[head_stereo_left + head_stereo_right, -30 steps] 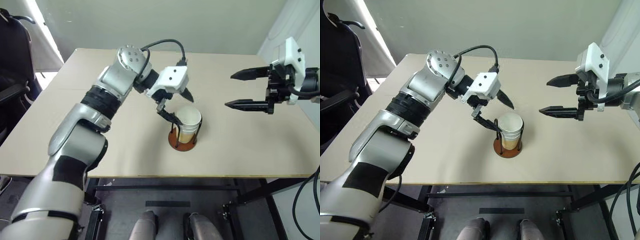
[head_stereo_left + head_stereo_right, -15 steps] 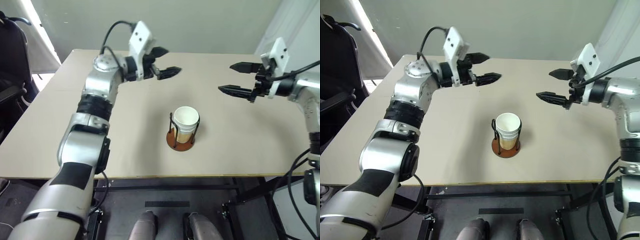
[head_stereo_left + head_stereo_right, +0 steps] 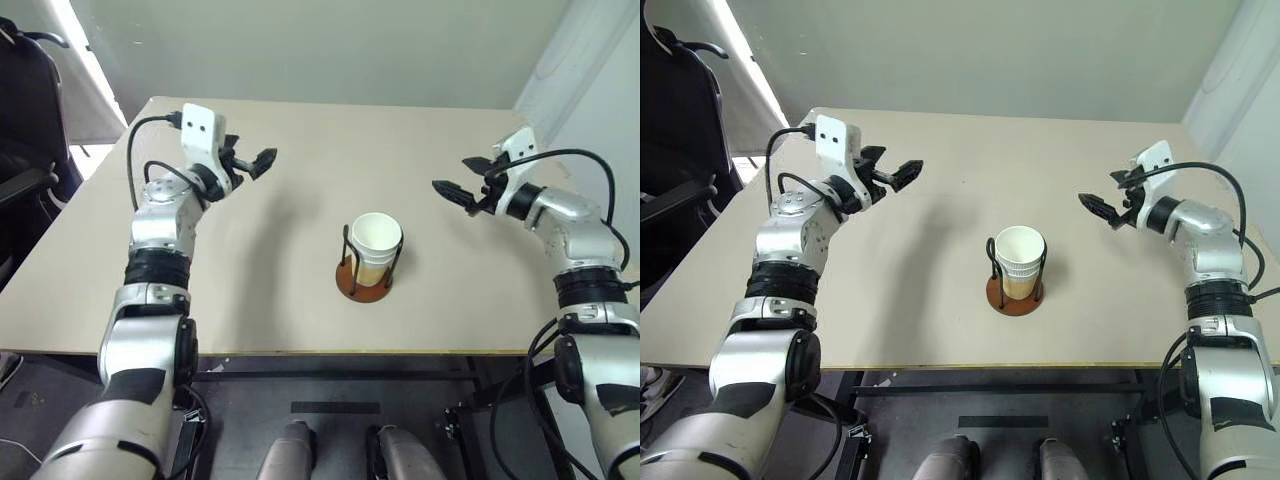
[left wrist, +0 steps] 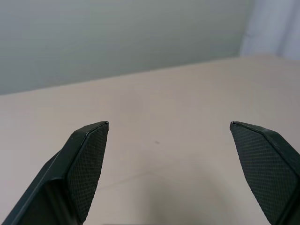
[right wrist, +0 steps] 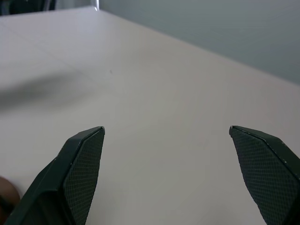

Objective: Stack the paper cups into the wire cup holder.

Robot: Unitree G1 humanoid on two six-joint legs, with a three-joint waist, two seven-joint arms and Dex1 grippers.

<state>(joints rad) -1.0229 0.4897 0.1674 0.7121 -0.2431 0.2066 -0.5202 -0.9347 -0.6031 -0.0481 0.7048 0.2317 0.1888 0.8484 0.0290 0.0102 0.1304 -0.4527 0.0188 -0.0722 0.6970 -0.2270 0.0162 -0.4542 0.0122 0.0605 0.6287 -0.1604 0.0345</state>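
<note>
Paper cups: nested one inside another [image 3: 375, 240], white rim up, standing upright inside the wire cup holder [image 3: 365, 279], near the middle of the tabletop [image 3: 280, 290].
Wire cup holder: reddish-brown disc base flat on the tabletop, thin black wire loops rising on either side of the cups.
Left tool: [image 3: 258, 162] held above the tabletop on the robot's left, well apart from the holder, its two black fingers spread wide with nothing between them; in its wrist view the fingertips [image 4: 89, 154] frame bare tabletop.
Right tool: [image 3: 463, 177] held above the tabletop on the robot's right, well apart from the holder, fingers spread wide and empty; its wrist view shows both pads [image 5: 84, 161] over bare tabletop.
Surroundings: a dark chair [image 3: 25, 130] stands beyond the tabletop's left edge.
</note>
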